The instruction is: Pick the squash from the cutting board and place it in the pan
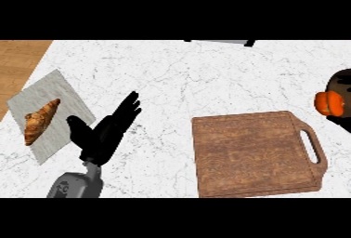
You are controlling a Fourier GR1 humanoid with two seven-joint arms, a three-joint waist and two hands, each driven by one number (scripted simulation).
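- Left forearm (77,185): grey, enters from the lower edge at the view's left and rises toward the desk (205,79).
- Left robot hand (103,132): black, set on the end of that forearm. Fingers are straight and spread slightly, pointing up and to the right; the thumb juts out to the left. It holds nothing. It sits over the white marbled desk, just right of the cloth, between the cloth and the board.
- Board (250,155): brown wood, roughly rectangular, lying flat on the desk at lower right. A slotted handle (314,146) is on its right side. Its top surface carries no item.
- Cloth (58,93): pale grey square, turned at an angle, lying flat on the desk at the left.
- Croissant (39,122): golden brown, lying on the cloth, long axis running from lower left to upper right.
- Squash (329,103): orange, at the right edge of the view, off the board and above its upper right corner. The dark round shape behind it is the pan; the right robot hand's black fingers are near it.
- Wooden surface (21,60): tan strip beyond the desk's left edge, at upper left.
- Dark-and-grey object (221,42): at the desk's far edge, top centre, cut off by the frame; its identity cannot be told.
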